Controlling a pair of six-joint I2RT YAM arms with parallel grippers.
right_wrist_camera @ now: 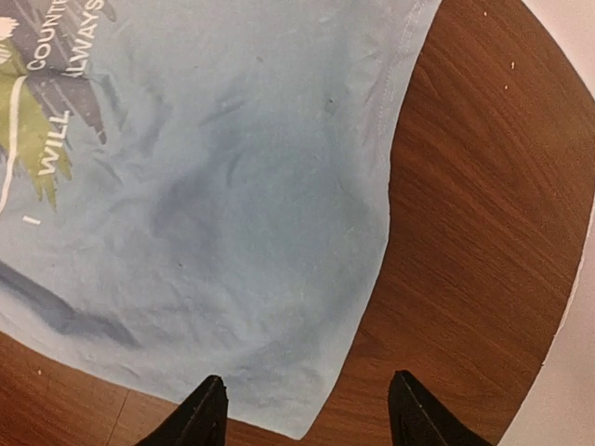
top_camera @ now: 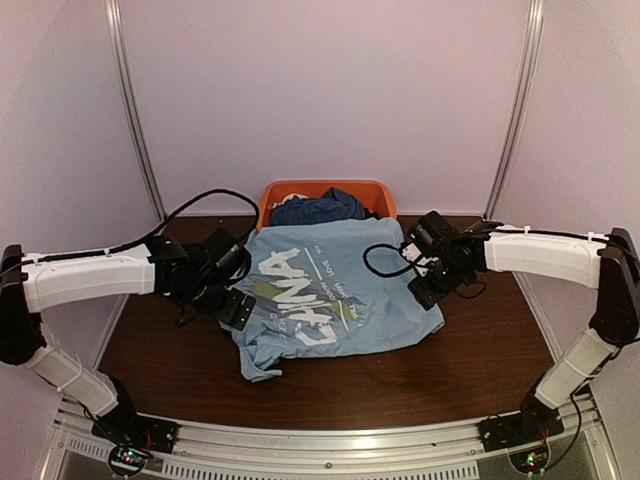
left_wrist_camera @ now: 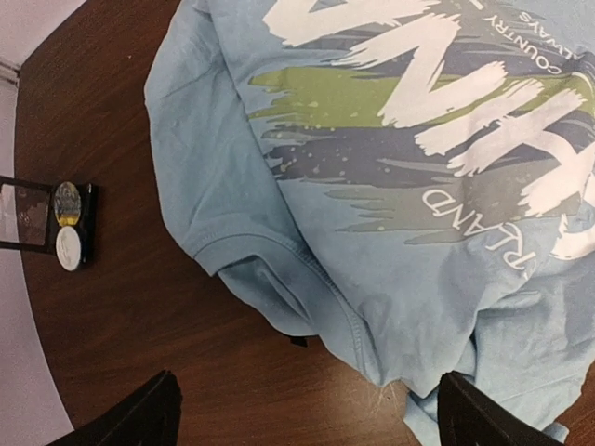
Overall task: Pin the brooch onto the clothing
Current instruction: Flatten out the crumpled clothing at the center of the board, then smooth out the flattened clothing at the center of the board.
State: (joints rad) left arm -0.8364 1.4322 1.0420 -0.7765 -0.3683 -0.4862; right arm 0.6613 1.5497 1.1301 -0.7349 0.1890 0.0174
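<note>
The light blue T-shirt (top_camera: 335, 300) with the white and green "CHINA" print lies flat in the middle of the table; it also shows in the left wrist view (left_wrist_camera: 372, 186) and the right wrist view (right_wrist_camera: 232, 186). The brooch (left_wrist_camera: 66, 202), a small dull-gold disc, sits in an open black case (left_wrist_camera: 85, 223) on the table left of the shirt, above a white round disc (left_wrist_camera: 68, 249). My left gripper (top_camera: 237, 307) is open and empty over the shirt's sleeve edge (left_wrist_camera: 279, 288). My right gripper (top_camera: 425, 291) is open and empty above the shirt's corner (right_wrist_camera: 311, 423).
An orange basket (top_camera: 300, 189) with a dark blue garment (top_camera: 318, 208) stands at the back, touching the shirt's far edge. The case's clear lid (left_wrist_camera: 23, 214) lies open near the table's left edge. Bare wooden table (right_wrist_camera: 465, 232) lies right of the shirt.
</note>
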